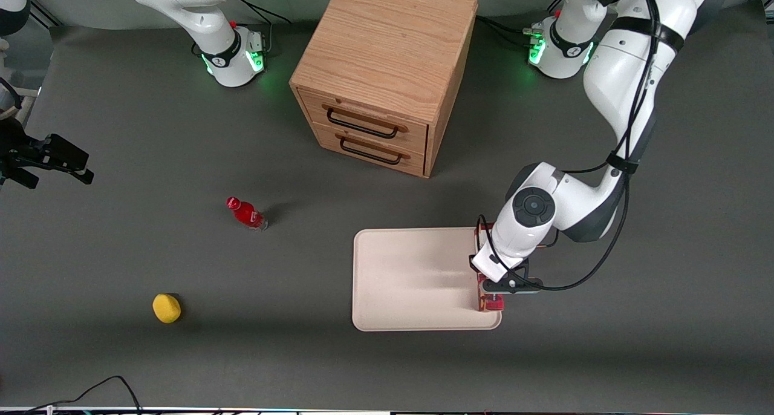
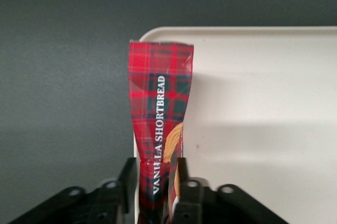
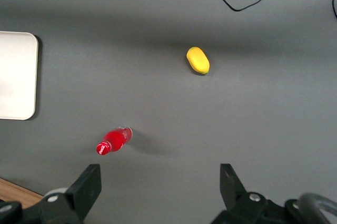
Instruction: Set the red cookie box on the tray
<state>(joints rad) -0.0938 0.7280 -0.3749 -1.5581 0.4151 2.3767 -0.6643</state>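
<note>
The red cookie box (image 1: 491, 301) is a slim tartan-red carton with a cookie picture, standing on its narrow side. In the left wrist view the box (image 2: 160, 108) sits between my fingers (image 2: 128, 176) and looks squeezed in at the grip. My left gripper (image 1: 494, 285) is shut on the box at the edge of the cream-white tray (image 1: 411, 276) that lies toward the working arm's end. The box is over the tray's rim (image 2: 237, 30), partly above the tray floor. Whether it touches the tray cannot be told.
A wooden two-drawer cabinet (image 1: 381, 76) stands farther from the front camera than the tray. A small red bottle (image 1: 246, 213) and a yellow rounded object (image 1: 166, 308) lie toward the parked arm's end of the grey table; both also show in the right wrist view.
</note>
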